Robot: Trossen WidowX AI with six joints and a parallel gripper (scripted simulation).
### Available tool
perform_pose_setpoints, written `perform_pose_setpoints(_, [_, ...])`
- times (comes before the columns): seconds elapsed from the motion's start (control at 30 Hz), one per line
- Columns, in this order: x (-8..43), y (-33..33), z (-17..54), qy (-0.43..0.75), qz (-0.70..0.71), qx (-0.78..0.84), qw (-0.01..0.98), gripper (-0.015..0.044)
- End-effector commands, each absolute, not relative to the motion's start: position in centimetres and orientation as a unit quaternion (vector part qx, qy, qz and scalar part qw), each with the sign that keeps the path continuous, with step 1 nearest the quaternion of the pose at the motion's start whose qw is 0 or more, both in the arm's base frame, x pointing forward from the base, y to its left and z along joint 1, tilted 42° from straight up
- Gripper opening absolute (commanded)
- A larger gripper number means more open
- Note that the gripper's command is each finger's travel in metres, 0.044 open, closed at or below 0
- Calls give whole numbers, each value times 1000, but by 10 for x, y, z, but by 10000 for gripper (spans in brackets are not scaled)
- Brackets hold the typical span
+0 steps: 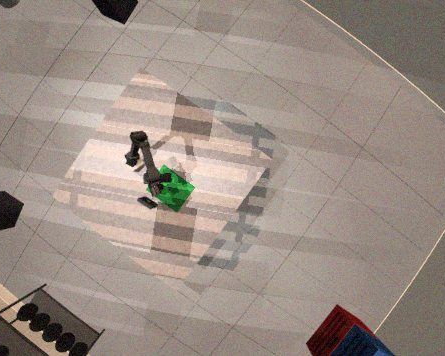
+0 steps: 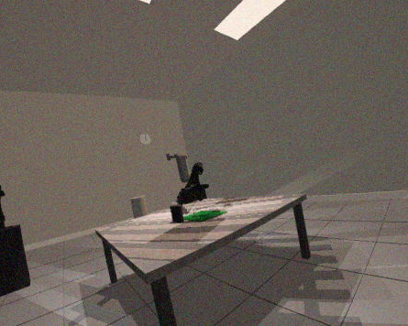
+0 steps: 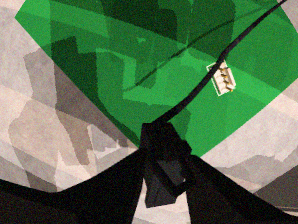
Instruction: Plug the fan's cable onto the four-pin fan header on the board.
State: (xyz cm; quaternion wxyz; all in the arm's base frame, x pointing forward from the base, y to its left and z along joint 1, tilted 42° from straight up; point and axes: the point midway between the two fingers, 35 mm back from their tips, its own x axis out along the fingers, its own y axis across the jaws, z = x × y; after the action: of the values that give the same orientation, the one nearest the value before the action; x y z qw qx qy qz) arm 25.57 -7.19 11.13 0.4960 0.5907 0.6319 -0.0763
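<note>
We've got the plug (image 3: 162, 142) gripped, the pincer (image 1: 156, 190) (image 2: 179, 201) (image 3: 166, 159) narrowed firmly onto it, cable trailing over the green board (image 1: 177, 197) (image 2: 206, 215) (image 3: 150, 90); the white header (image 3: 223, 79) stands unfilled, so aligning, pushing down and letting go remain

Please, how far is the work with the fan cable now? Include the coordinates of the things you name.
Done: the gripper (image 1: 156, 189) (image 2: 179, 201) (image 3: 166, 159) is closed on the black plug (image 3: 162, 150), its cable (image 3: 192, 95) attached. In hand: carrying it; the white header (image 3: 222, 79) on the green board (image 1: 177, 192) (image 2: 205, 215) (image 3: 165, 90) is unoccupied. Left: align, push fully down, release, withdraw.
</note>
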Motion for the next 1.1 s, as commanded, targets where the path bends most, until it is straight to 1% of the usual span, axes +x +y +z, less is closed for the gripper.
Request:
perform_pose_setpoints(0.0, [259,-70,115,632,-45,541,553,0])
perform_pose_setpoints(0.3, [259,-68,114,635,-46,528,562,0])
perform_pose_setpoints(1.07, [247,-51,88,653,-153,423,609,0])
